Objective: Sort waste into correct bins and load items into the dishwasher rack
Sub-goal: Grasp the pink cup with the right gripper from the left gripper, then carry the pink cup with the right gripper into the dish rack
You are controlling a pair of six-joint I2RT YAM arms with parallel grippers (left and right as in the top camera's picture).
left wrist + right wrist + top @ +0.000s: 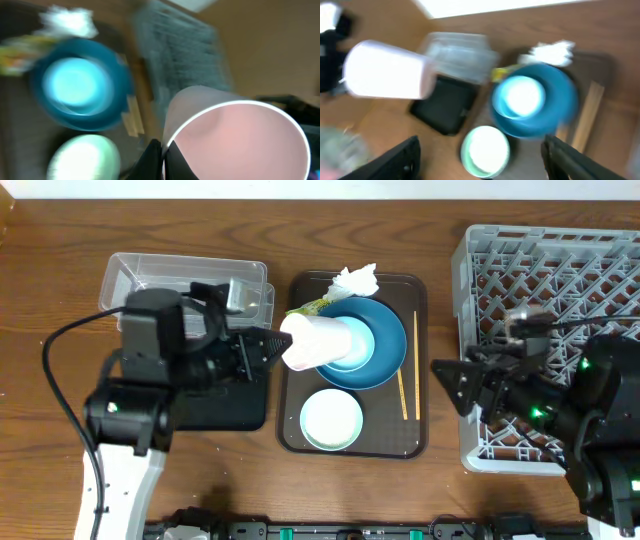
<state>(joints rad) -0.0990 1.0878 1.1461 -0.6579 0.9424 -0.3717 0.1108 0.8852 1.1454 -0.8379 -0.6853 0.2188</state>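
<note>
My left gripper [275, 345] is shut on the rim of the pinkish cup [325, 343], held on its side above the blue dish [375, 340]; the cup fills the lower right of the left wrist view [235, 140]. The green-rimmed bowl [331, 420] sits on the brown tray [415, 445] with the chopsticks [404, 390] at its right. A crumpled white tissue [356, 280] and a yellow-green wrapper [310, 306] lie at the tray's back. My right gripper [445, 385] is open and empty, between the tray and the grey rack [545, 265]. The clear tub [150, 275] and black tray [235, 410] are on the left.
The left arm covers most of the black tray and part of the clear tub. The right arm reaches over the rack's front half. Bare wooden table lies behind the tray and in the far left corner.
</note>
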